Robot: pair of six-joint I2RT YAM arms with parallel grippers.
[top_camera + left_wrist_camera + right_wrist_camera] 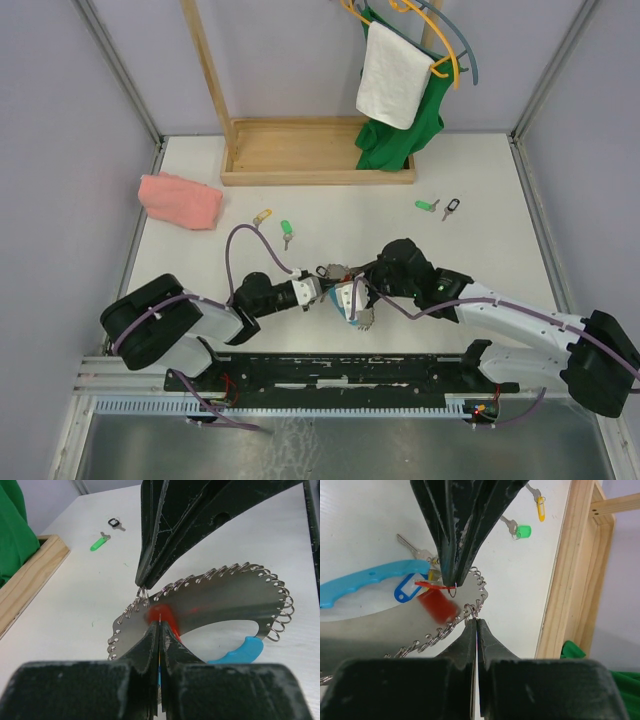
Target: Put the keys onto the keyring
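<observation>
the task looks to be in its middle. the left arm (180, 320) and the right arm (520, 320) meet over the keyring (352, 308), which sits at the near middle of the table (500, 230). it is a silver crescent plate edged with small wire rings, with a light-blue handle (240, 650).

both pairs of jaws are pressed together. the left jaws pinch the red tag (438, 605) of 1 key at its top, where a tiny loop hangs. the right jaws pinch 1 rim ring (472, 611) of the plate. loop and ring sit close, but whether they are linked cannot be told, so this key counts as in hand, not done.

a blue tag (407, 590) and a silver key (412, 547) lie at the plate, probably hung already. 4 keys wait loose on the table. the yellow-tagged key (262, 215) and the left green-tagged key (286, 231) lie far left of the jaws. the right green-tagged key (427, 205) and the dark-tagged key (452, 208) lie far right.

only the top view shows all 4 at once, yet there the rings merge into a lump. the left wrist view shows the plate's ringed rim and the right jaws nipping a ring, plus only the far-right pair. the right wrist view alone shows the loop under the left jaws, the blue tag, and the far-left pair near the wooden tray (570, 580).
</observation>
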